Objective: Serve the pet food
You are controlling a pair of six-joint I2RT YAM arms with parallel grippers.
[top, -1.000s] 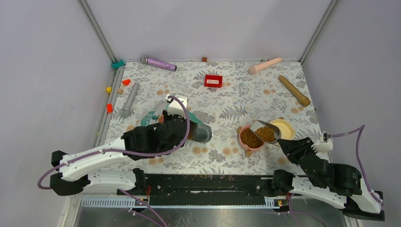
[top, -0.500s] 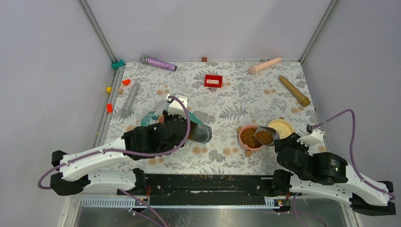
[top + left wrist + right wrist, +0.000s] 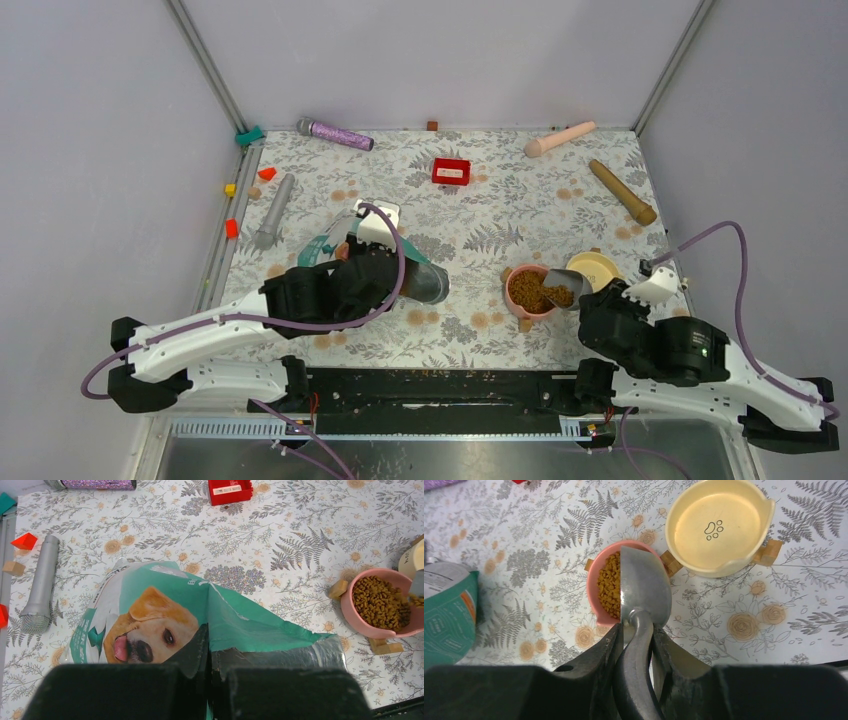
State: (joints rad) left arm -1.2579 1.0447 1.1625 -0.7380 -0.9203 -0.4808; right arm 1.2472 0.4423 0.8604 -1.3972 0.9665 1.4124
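Observation:
The teal-and-white pet food bag [image 3: 165, 615] with a golden dog's face is held up over the table, its silver mouth open to the right; it also shows in the top view [image 3: 425, 282]. My left gripper [image 3: 209, 647] is shut on the bag's upper edge. My right gripper [image 3: 638, 630] is shut on the handle of the grey metal scoop [image 3: 644, 587], tipped over the pink bowl [image 3: 596, 592]. Brown kibble [image 3: 610, 585] fills the pink bowl [image 3: 515, 300] and spills from the scoop [image 3: 562, 288]. The yellow bowl [image 3: 716, 527] beside it holds no kibble.
A red box [image 3: 451, 171], a purple glitter microphone [image 3: 335, 133], a grey microphone [image 3: 273, 211], a pink roller [image 3: 559, 138] and a wooden pestle [image 3: 622, 192] lie at the back. Small coloured blocks [image 3: 232, 228] sit along the left edge.
The right arm has turned its wrist and tipped the scoop down over the pink bowl, and kibble is pouring in. The left arm and bag have not moved.

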